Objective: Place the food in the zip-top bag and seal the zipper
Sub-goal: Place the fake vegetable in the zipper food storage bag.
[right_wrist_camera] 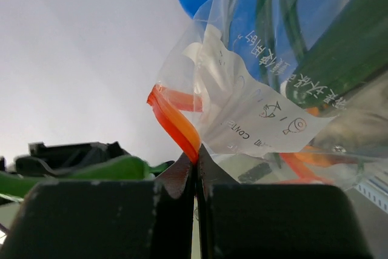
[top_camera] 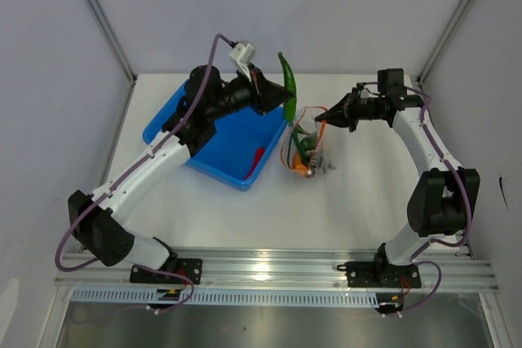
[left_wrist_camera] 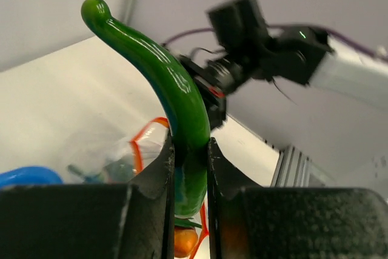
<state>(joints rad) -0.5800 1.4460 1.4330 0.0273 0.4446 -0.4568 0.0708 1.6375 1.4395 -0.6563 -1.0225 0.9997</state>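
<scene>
Top view: pod (top_camera: 287,79) had long axis running toward far wall, lower end over bag (top_camera: 310,148) mouth. Left gripper (top_camera: 280,106) clamped pod's lower part. Bag sat just right of tray (top_camera: 232,140); contents jumbled, hard to separate. Chili (top_camera: 256,158) lay in tray.

Left wrist: pod (left_wrist_camera: 176,95) curved up-left, hooked tip on top, base visible between fingers (left_wrist_camera: 159,171). Bag (left_wrist_camera: 97,150) blurred.

Right wrist: right gripper (right_wrist_camera: 196,174) fully closed, pinching zipper (right_wrist_camera: 176,122). Bag (right_wrist_camera: 254,107) cut off at right.

bright, even light; glare on green pod (left_wrist_camera: 176,98); blurred arm (left_wrist_camera: 345,74) behind
</scene>
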